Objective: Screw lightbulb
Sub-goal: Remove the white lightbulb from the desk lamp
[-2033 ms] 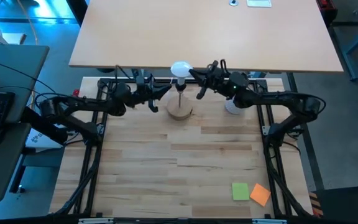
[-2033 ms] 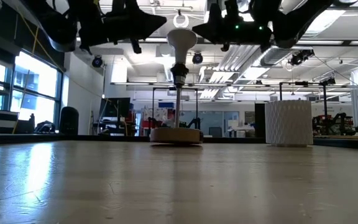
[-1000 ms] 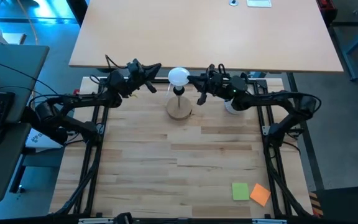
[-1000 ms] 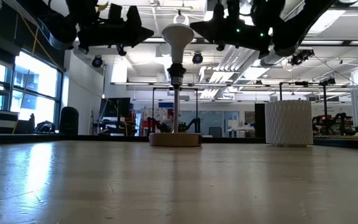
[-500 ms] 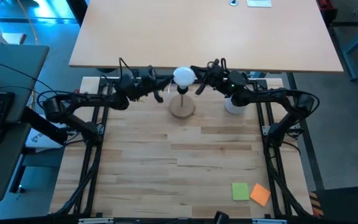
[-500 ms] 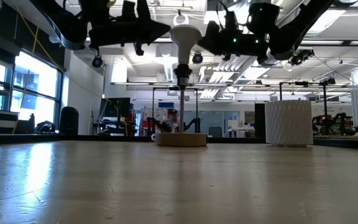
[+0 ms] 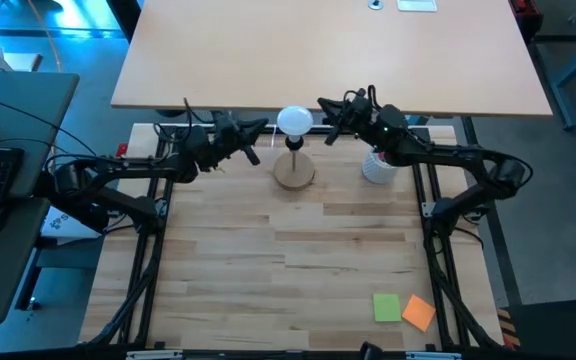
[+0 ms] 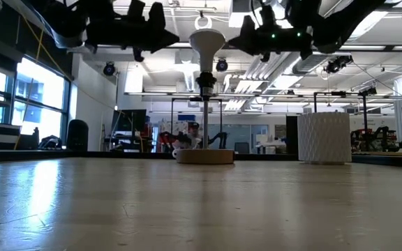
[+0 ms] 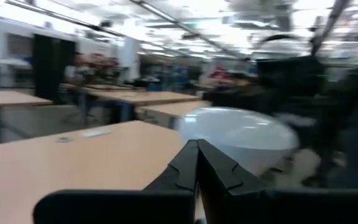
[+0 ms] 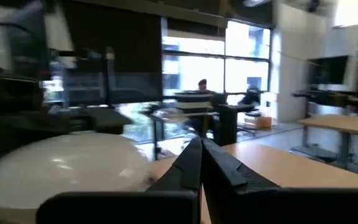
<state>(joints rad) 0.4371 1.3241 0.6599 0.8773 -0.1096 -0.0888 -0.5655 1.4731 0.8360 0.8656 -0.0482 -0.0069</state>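
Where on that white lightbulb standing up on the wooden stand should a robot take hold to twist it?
Probably the round globe of the lightbulb, the widest part. It stands upright on the wooden stand with its narrow base down in the socket, so only the globe is free. Coming in level from either side suits it; the left gripper and right gripper flank it, both jaws shut.

Overhead, table-level, two wrist views

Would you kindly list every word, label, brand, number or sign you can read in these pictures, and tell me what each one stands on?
No text can be read in any view.
Lightbulb: plain white, no marking shows.
White cup: only a ribbed pattern, no label.
Sticky notes: blank green and orange.
Paper on the far table: too small to read.
Room signs in the low view: too blurred to read.
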